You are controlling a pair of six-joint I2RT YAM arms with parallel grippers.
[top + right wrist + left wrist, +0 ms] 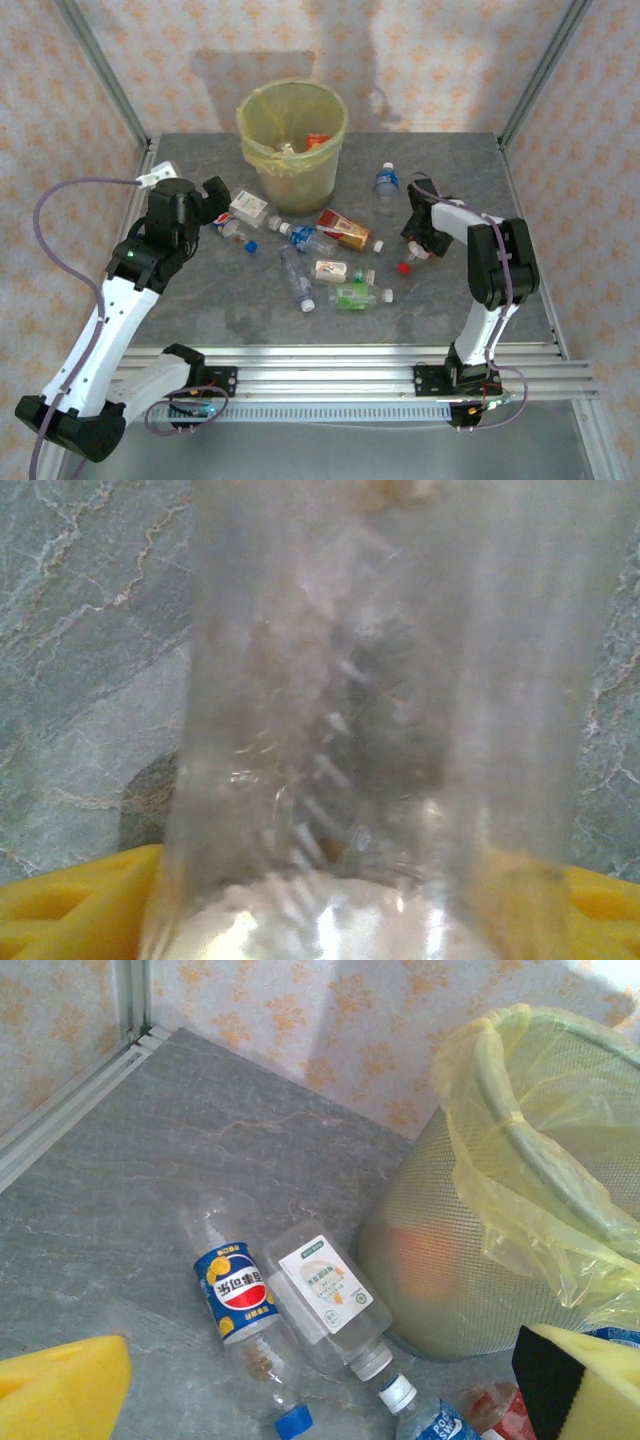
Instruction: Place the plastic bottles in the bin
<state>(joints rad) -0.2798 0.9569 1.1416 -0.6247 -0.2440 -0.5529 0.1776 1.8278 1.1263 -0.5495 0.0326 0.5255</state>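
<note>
Several plastic bottles lie scattered on the grey table in front of the bin [248, 125], which is lined with a yellow bag and holds a few bottles. My right gripper [420, 245] is down at the table's right, its yellow pads [70, 905] against both sides of a clear bottle [370, 710] with a red cap [404, 267]. My left gripper [214, 198] hangs open left of the bin, above a Pepsi-labelled bottle [235, 1295] and a white-labelled bottle [325, 1295] lying beside the bin's mesh wall [450, 1260].
A blue-labelled bottle [386, 185] lies right of the bin. An orange-red bottle [345, 230], a Pocari bottle [435, 1422], a clear one [297, 280] and a green-labelled one [360, 296] crowd the middle. Metal frame posts and patterned walls enclose the table.
</note>
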